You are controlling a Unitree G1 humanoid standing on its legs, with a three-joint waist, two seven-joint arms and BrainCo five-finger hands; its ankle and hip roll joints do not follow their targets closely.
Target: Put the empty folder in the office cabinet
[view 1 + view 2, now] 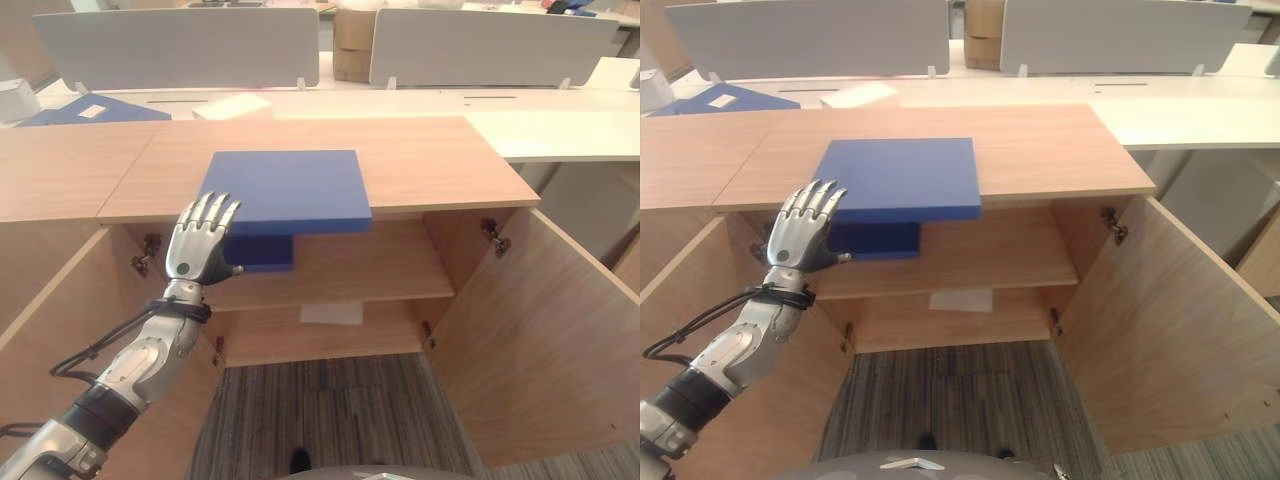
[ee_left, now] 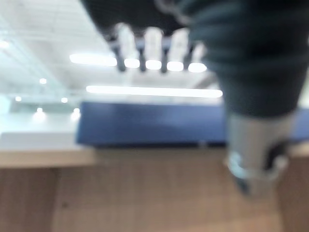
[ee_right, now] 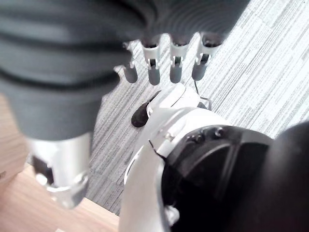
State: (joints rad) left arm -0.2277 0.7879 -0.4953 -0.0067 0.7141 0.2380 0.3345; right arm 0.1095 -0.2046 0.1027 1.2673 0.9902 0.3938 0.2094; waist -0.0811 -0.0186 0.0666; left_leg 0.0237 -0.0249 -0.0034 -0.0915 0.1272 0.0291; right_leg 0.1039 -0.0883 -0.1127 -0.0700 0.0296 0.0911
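Left hand [image 1: 203, 243] raised in front of the open cabinet [image 1: 330, 165], fingers straight and slightly spread, holding nothing, tips just at or beside the near left corner of the blue folder [image 1: 285, 190]; contact can't be confirmed. Folder is a flat, plain mid-blue rectangular board, thick edge visible, lying on the cabinet's wooden top with its near edge overhanging the front lip; no label or writing visible on its upper face. Left wrist view shows the same blue edge [image 2: 145, 128] above the wood front, blurred. Under the overhang, on the upper shelf [image 1: 370, 265], sits a second dark blue block-like item [image 1: 262, 250], partly hidden, can't tell what it is. A white sheet of paper [image 1: 331, 312] lies on the lower shelf, no readable text. Right cabinet door [image 1: 545, 330] swung wide open, left door also open. Right hand [image 3: 164, 67] seen in its own wrist view, hanging over grey striped carpet [image 3: 260, 72], fingers relaxed and apart, empty. Beyond the cabinet: white desks with grey divider panels [image 1: 180, 45], another blue folder with a white label [image 1: 85, 110] at far left, label text too small to read, a white pad [image 1: 232, 106] and a cardboard box [image 1: 352, 45] further back.
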